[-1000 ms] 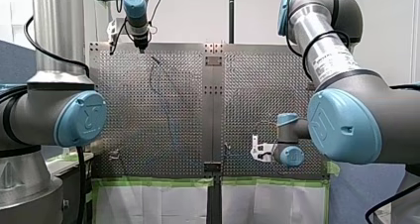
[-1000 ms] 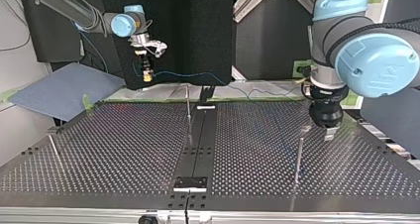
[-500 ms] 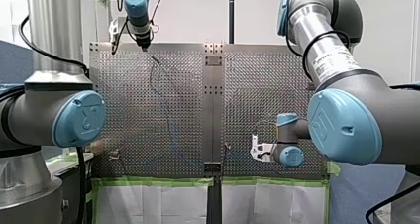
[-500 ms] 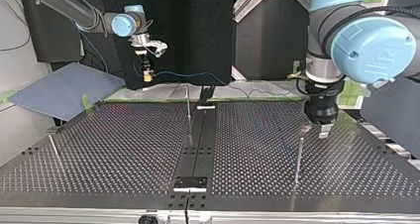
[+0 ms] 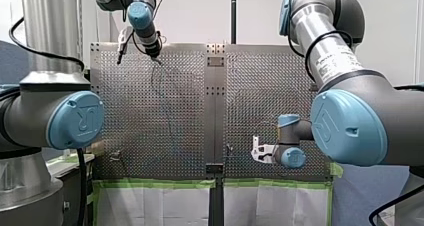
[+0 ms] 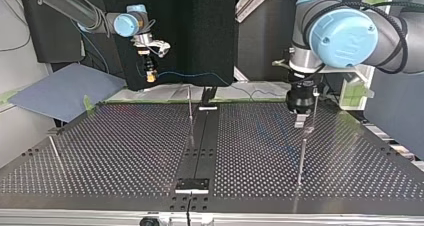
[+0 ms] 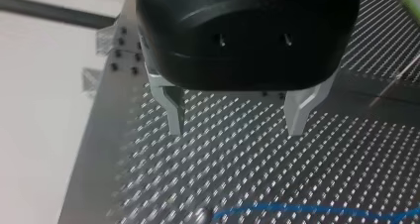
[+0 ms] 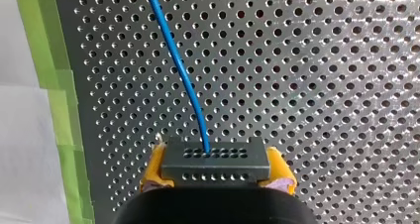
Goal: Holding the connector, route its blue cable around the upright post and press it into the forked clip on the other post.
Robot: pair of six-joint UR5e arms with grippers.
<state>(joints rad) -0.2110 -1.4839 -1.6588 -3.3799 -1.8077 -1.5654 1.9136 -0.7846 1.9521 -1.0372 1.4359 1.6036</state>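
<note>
- a plain white wall [image 5: 200, 16] stood behind the far edge of the perforated metal surface [image 5: 165, 111] in the front view.
- a dark vertical pole [image 5: 233, 13] rose against that wall, above the surface's middle.
- green tape [image 5: 155, 183] ran along the surface's near edge, with white sheeting [image 5: 150, 206] below it.
- in the top view, a black panel [image 6: 200, 31] filled the background behind the surface.
- a blue-grey mat [image 6: 60, 91] sat beside the surface at that view's left, near a pale wall [image 6: 9, 16].

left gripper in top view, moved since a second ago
Yes, my left gripper slid toward the view's left, from beside the tall near post to behind it.
</note>
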